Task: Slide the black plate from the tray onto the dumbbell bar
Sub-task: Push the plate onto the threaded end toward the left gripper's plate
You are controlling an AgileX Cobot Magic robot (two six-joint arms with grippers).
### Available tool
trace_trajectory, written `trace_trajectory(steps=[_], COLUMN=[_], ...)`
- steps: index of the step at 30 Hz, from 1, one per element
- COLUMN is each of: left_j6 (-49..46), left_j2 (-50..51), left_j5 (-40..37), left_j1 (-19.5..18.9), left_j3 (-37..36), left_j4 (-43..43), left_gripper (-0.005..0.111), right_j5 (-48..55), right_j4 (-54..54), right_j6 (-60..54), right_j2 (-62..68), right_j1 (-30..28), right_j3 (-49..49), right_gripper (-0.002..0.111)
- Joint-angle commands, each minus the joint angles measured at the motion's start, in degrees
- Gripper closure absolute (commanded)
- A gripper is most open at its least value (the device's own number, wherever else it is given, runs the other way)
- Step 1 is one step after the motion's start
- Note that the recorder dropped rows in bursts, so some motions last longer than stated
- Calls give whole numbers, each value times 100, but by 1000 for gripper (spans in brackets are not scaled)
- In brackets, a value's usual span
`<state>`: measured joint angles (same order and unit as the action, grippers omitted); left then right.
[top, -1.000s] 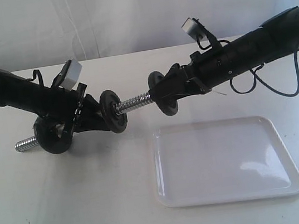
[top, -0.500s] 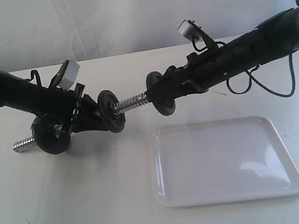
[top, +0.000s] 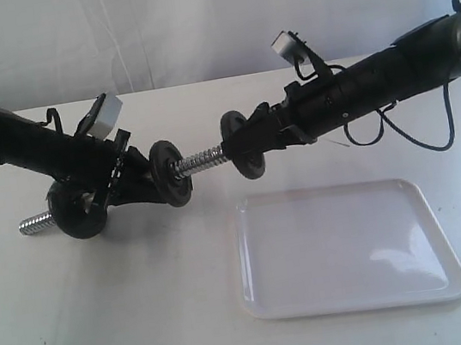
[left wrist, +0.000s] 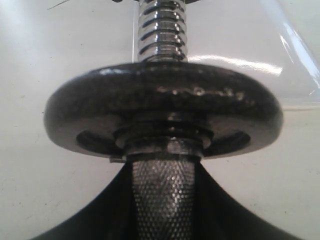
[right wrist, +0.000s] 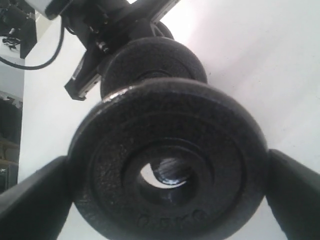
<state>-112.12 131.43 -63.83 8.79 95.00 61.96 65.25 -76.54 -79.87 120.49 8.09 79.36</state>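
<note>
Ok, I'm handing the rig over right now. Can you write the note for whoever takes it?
Left claw: shut on the dumbbell bar, which carries a far disc and a nearer disc.
Right claw: shut on the black plate, gripped by its edge, hole facing the bar's free threaded end.
Tray: no disc in it.
Done: plate out of the tray and lined up; the bar tip shows in the hole.
Left: push the plate along the thread toward the nearer disc, then release.
</note>
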Motion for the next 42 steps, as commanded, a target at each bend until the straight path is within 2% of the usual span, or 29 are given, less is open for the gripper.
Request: trace_trajectory(steps=[1,20,33,42], left_j6=[-867,-867,-867,-867], left_j2=[-10,-10,-10,-10], left_j5=[-614,-614,-614,-614], left_j1=[34,34,34,34], left_j3=[-28,-28,-28,-28], left_j4=[1313,1313,1334,1464], left_gripper=[107,107,107,107], right_j5=[471,191,145,-99], right_j4=[-480,137,-417,-426], right_j6=[-90,113,-105,-118], right_j2=[-94,-94,-94,-94], right_j1=[54,43,69,244], right_j3=[114,114,114,114], right_gripper=[108,108,108,108])
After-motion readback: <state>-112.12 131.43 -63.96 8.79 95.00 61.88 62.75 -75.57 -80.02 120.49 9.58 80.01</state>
